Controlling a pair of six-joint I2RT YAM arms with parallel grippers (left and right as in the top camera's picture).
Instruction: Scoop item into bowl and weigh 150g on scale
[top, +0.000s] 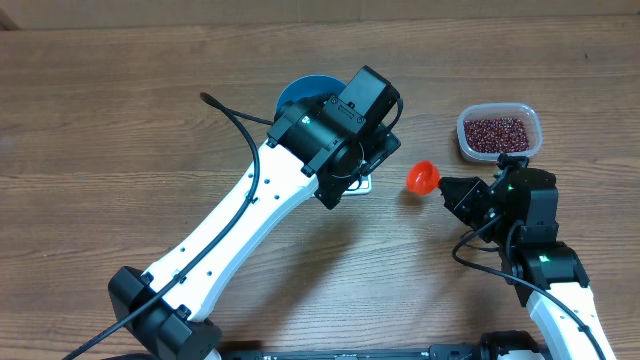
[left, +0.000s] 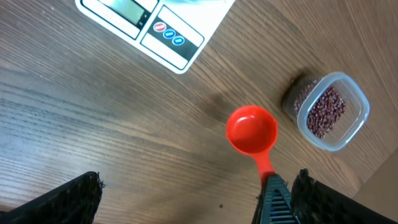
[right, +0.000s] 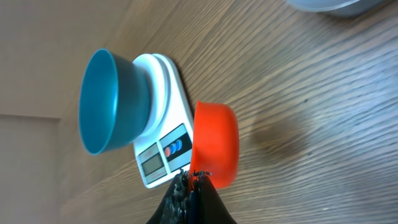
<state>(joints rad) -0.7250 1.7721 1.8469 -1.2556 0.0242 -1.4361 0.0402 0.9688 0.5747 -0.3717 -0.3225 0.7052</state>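
Right fingers (right: 180, 200) pinch together on the handle of the red scoop (right: 217, 144); left fingers (left: 62, 199) spread wide apart above the counter (left: 93, 118).

Glossy orange plastic scoop (left: 251, 130); matt wood-grain table (top: 120, 120); clear plastic tub (top: 499, 131).

An empty red scoop (top: 423, 177) hovers between the white scale (right: 163, 146), blue bowl (right: 112, 102) on top, and an open tub of red beans (top: 498, 132).
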